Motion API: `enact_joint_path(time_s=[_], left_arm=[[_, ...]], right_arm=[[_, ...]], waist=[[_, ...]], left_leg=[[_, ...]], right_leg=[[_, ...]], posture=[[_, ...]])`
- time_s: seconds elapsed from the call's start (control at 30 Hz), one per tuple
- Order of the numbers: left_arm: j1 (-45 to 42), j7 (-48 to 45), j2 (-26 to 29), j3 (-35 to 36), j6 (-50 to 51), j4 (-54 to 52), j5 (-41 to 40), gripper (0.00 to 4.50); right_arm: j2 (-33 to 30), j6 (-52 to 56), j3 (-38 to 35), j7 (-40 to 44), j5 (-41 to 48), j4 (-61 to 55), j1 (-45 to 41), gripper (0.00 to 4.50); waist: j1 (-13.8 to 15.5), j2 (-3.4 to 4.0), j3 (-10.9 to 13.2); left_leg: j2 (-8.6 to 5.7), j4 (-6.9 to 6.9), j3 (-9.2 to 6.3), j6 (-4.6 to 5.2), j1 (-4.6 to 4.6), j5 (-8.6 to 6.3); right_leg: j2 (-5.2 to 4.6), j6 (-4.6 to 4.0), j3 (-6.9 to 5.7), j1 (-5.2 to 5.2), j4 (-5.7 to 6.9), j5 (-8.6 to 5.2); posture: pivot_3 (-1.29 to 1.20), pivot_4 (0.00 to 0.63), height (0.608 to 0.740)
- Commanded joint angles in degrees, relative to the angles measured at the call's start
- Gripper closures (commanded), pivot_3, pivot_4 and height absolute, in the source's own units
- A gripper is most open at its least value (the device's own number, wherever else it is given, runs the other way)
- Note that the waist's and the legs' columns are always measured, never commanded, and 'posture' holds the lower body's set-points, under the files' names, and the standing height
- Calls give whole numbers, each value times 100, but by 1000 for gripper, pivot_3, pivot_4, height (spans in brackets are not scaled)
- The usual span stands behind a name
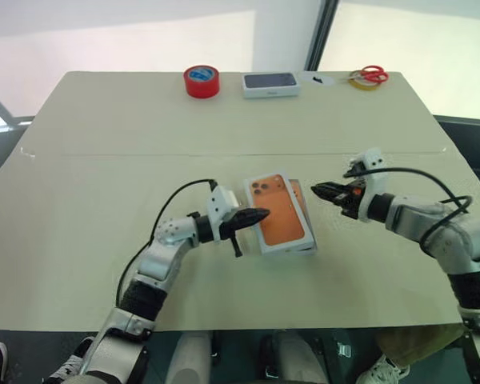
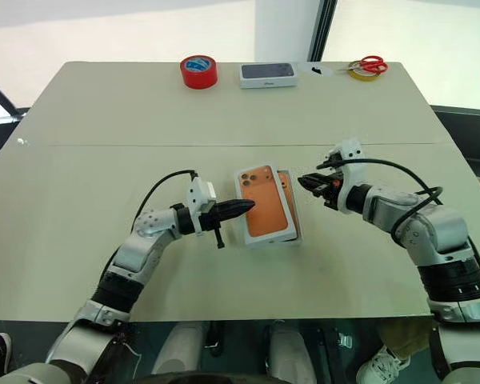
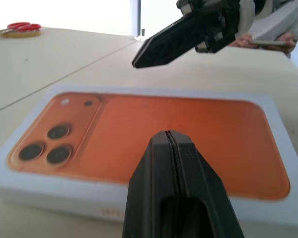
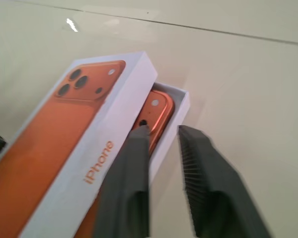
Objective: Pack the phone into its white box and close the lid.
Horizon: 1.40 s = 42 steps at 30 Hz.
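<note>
Phone in its box, lid lying skewed over it at mid-table.

The phone (image 4: 156,115) lies in the white box (image 4: 183,101), only its orange camera corner peeking out, because the lid (image 1: 278,213) (printed with an orange phone picture) lies askew on top and leaves one side of the box uncovered. The left gripper (image 1: 260,214), fingers pressed together, points at the lid's left edge, right up against it. The right gripper (image 1: 320,190) hovers just off the box's right side; its fingers (image 4: 204,163) stand a narrow gap apart, holding nothing. At the far edge of the table (image 1: 104,120) sit a red tape roll (image 1: 202,81), another white box (image 1: 270,84) and red scissors (image 1: 373,75).
</note>
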Motion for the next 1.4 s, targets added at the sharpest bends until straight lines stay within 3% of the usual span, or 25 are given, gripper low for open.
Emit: enact_joint_path(time_s=[0.03, 0.23, 0.33, 0.7, 1.13, 1.23, 1.4], left_arm=[[82, -101, 268, 216, 84, -383, -125, 4500], [118, -70, 578, 109, 412, -247, 102, 4500], [-97, 196, 394, -100, 208, 187, 509, 4500], [-715, 464, -398, -162, 364, 763, 600, 4500], [-813, 608, -693, -200, 127, 978, 752, 4500], [-730, 470, -514, -214, 63, 875, 810, 4500], [-1068, 575, -670, 218, 489, 687, 305, 4500]], right_arm=[[5, -484, 49, 368, -720, -253, 53, 4437], [171, -907, 166, 751, -1562, -222, 136, 4437], [241, -989, 263, 917, -1904, -211, 176, 4437], [344, -1072, 109, 1313, -2530, -372, 461, 4437], [330, -1076, -204, 1436, -2915, -368, 747, 4437], [319, -1158, -199, 1445, -3044, -361, 746, 4437], [563, -1121, -761, 1549, -2524, -286, 521, 4437]], waist=[[8, 0, 0], [6, -1, 0], [15, 0, 0], [6, -1, -1], [12, -1, -1], [7, -1, -1], [6, -1, 0]], left_leg=[[-1, 3, 0, 2, 0, 1], [-2, 9, 0, 9, 4, 5], [-4, 9, 0, 9, 2, 5], [-5, 19, 3, 9, 3, 8], [-5, 30, 2, -10, 4, 19], [-5, 30, 2, -11, 4, 20], [-5, 31, 2, -15, 4, 22]], right_leg=[[-3, 2, 0, 2, 0, 1], [-9, 9, 6, 6, -2, 12], [-11, 9, 7, 6, -5, 12], [-10, 12, 6, 11, 0, 13], [-9, 13, 5, 18, 2, 14], [-9, 13, 5, 18, 2, 14], [-9, 13, 5, 18, 3, 14]], posture=[[0, 150, 740], [0, 150, 740], [0, 150, 740], [0, 150, 740], [0, 150, 740], [0, 150, 740], [0, 150, 740]])
